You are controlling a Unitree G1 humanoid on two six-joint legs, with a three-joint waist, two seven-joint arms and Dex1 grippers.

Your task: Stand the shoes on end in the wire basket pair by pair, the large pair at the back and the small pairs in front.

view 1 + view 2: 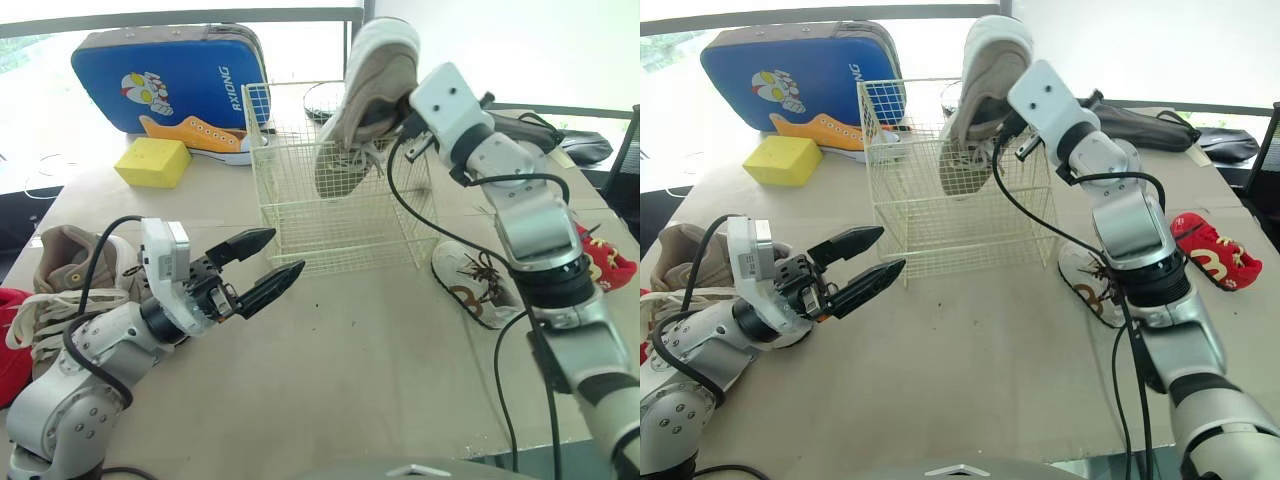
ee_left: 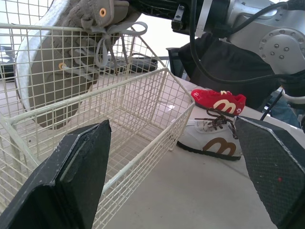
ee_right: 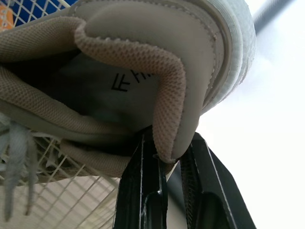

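Clamping the large shoe (image 1: 368, 100) in the right gripper (image 3: 169, 149), toe down above the wire basket (image 1: 300, 240) beneath; next, lowering to the back. Left gripper (image 1: 285, 252) spread, empty.

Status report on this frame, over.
Right claw shut on large beige lace-up shoe, toe down at rear of cream wire basket. Left claw open, empty, short of basket. Nothing in the way.

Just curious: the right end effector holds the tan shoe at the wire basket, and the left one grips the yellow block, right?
Not quite: the left end effector is open and empty, far from the yellow block, as the left eye view shows. The right end effector does hold the tan shoe at the wire basket.
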